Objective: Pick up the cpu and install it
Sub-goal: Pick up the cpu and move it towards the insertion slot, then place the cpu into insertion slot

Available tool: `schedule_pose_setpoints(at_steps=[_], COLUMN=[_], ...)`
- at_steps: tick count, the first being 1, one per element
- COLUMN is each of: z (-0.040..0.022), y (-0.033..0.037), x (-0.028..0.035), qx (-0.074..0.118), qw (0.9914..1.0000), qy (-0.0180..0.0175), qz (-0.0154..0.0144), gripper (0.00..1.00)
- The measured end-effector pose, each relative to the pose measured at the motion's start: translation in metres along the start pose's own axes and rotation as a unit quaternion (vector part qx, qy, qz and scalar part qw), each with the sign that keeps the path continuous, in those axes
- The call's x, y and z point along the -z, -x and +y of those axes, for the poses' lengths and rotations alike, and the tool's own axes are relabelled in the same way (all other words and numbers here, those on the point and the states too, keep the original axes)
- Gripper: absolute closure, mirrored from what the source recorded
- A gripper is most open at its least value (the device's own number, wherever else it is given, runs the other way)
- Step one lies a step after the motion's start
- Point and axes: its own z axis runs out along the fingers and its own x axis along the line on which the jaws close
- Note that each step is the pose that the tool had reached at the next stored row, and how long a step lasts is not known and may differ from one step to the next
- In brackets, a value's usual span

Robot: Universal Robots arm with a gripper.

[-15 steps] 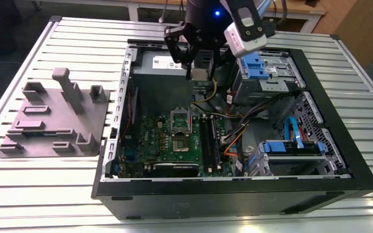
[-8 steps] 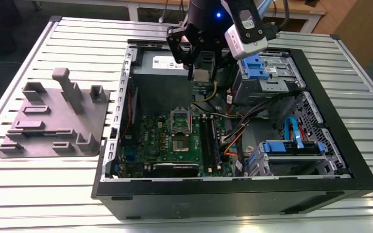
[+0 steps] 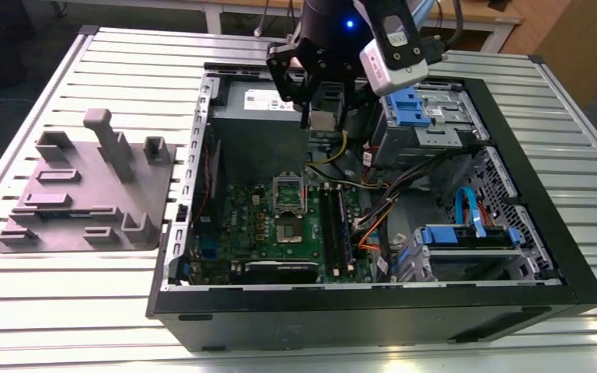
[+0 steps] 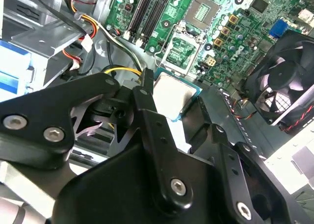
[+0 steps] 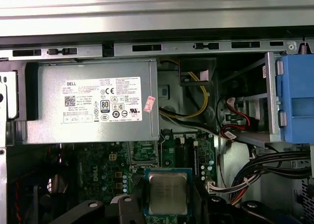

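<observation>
Cpu (image 5: 168,192) clamped edgewise in gripper (image 3: 322,116), hanging above the CPU socket (image 3: 290,225).
Black fingers (image 4: 142,94) pinch two opposite pale edges, keeping the chip flat and its matte silver-grey lid up, probably so it can seat level. The socket is open, well below, with its hinged steel frame raised on the green motherboard (image 3: 242,225).

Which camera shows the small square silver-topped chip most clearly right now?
The first wrist view: the small square silver-grey cpu faces the camera flat on, nearly its whole top visible between the jaws. The second wrist view shows the cpu obliquely, partly hidden by the jaws. The exterior view shows the cpu as a small pale patch.
</observation>
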Motion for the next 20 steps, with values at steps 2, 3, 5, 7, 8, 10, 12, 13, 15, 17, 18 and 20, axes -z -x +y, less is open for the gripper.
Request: schedule_pose_setpoints(at_steps=[2,3,5,7,8,10,12,13,15,17,18,20], z=[0.0,0.0,0.0,0.0,-0.0002,-0.0012,-0.003,-0.0046,-0.0088,-0.0123,-0.0144,-0.017], y=[0.0,0.0,0.0,0.0,-0.0001,-0.0023,-0.0048,-0.0051,-0.0053,-0.0051,-0.005,-0.0048], x=[0.0,0.0,0.0,0.0,-0.0003,-0.0017,-0.0045,-0.0062,-0.0098,-0.0132,-0.0149,-0.0186], qx=[0.0,0.0,0.0,0.0,0.0,0.0,0.0,0.0,0.0,0.0,0.0,0.0], qw=[1.0,1.0,1.0,1.0,1.0,1.0,1.0,1.0,1.0,1.0,1.0,1.0], qy=[0.0,0.0,0.0,0.0,0.0,0.0,-0.0003,-0.0004,-0.0003,-0.0003,-0.0003,-0.0002], qz=[0.0,0.0,0.0,0.0,0.0,0.0,0.0,0.0001,0.0,0.0,0.0,-0.0001], gripper=[0.53,0.53,0.53,0.53,0.53,0.53,0.53,0.53,0.53,0.53,0.53,0.53])
